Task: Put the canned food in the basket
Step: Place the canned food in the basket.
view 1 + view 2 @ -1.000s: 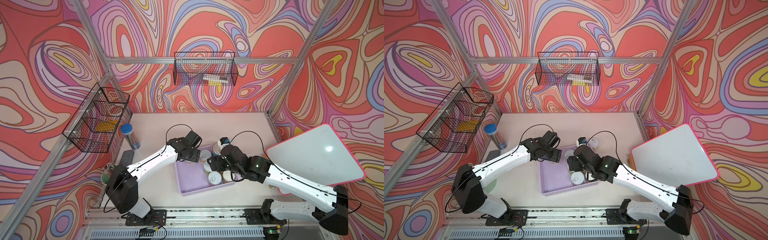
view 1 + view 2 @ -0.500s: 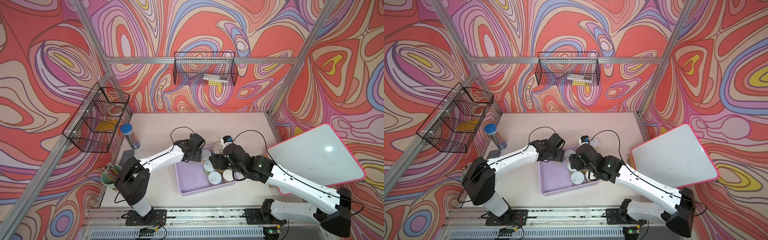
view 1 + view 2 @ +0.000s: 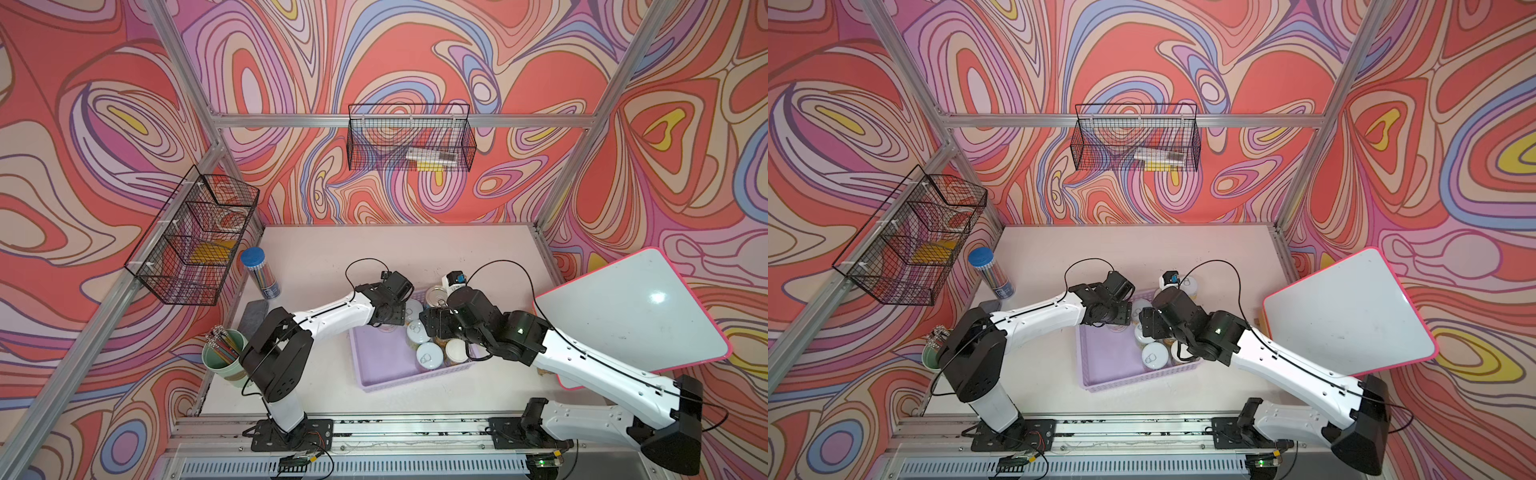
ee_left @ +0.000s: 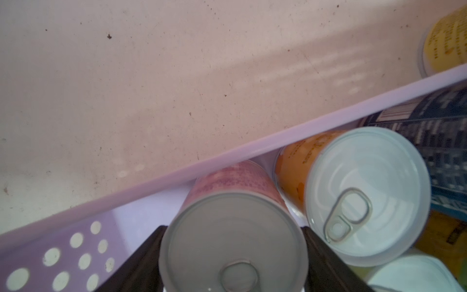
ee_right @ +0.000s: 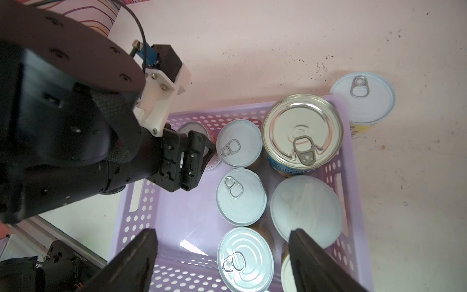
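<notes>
My left fingers (image 4: 233,252) clamp the pink-labelled can (image 4: 227,182) low in the basket (image 3: 399,384) corner, tight beside the others — likely to save room. My right fingers (image 5: 222,242) hang wide and empty above — the last can (image 5: 362,98) stands outside on the desk (image 5: 278,38).

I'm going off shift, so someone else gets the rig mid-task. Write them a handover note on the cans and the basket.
Left gripper: shut on a pink can, held inside the basket, not yet released.
Right gripper: open and empty, above the basket.
Done: six other cans stand in the basket, the big blue one included.
Left: release the pink can, then fetch the last can, which stands on the table just outside a basket corner.
</notes>
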Robot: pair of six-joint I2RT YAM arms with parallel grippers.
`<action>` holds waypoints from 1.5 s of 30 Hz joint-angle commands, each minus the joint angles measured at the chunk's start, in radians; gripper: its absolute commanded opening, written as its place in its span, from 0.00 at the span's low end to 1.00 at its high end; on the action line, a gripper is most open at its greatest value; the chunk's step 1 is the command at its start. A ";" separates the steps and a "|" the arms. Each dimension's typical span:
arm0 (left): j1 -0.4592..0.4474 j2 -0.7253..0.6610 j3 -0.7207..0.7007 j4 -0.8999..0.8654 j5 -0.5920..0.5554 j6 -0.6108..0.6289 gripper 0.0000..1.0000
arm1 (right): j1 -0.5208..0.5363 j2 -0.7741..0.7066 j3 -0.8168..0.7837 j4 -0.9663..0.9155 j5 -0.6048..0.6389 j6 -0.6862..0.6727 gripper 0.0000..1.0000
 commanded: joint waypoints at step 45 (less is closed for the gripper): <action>0.001 -0.095 -0.050 0.059 -0.022 -0.038 0.91 | -0.004 0.011 0.016 -0.025 0.018 0.005 0.83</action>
